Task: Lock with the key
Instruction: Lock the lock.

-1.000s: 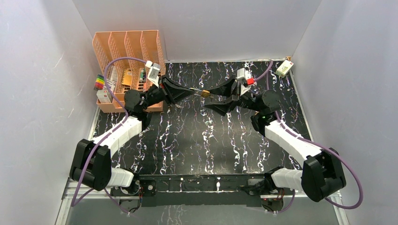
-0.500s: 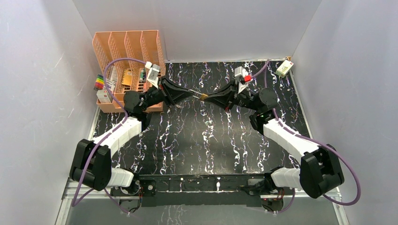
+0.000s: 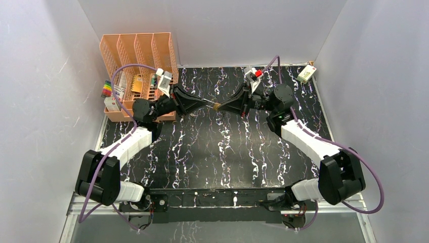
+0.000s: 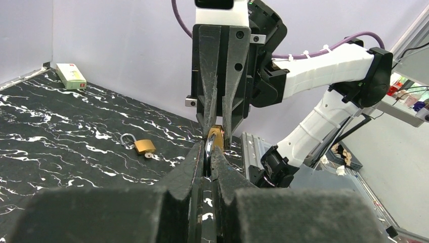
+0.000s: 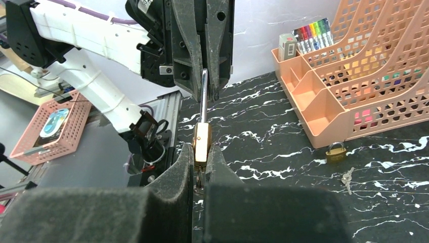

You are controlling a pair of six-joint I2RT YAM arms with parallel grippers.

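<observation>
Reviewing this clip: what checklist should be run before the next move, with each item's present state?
1. Left gripper shut on the shackle of the held padlock: ok.
2. Right gripper shut on the key: ok.
3. Padlock held clear of the table: ok.
4. Key in the keyhole of the padlock being held: cannot tell, hidden between the fingers.
5. Key in a gripper: ok; another key lies on the table near a second padlock.

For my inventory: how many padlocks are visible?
3. One padlock held by left claw; one beside the organizer; one on the table toward the white box. Others may be hidden.
</observation>
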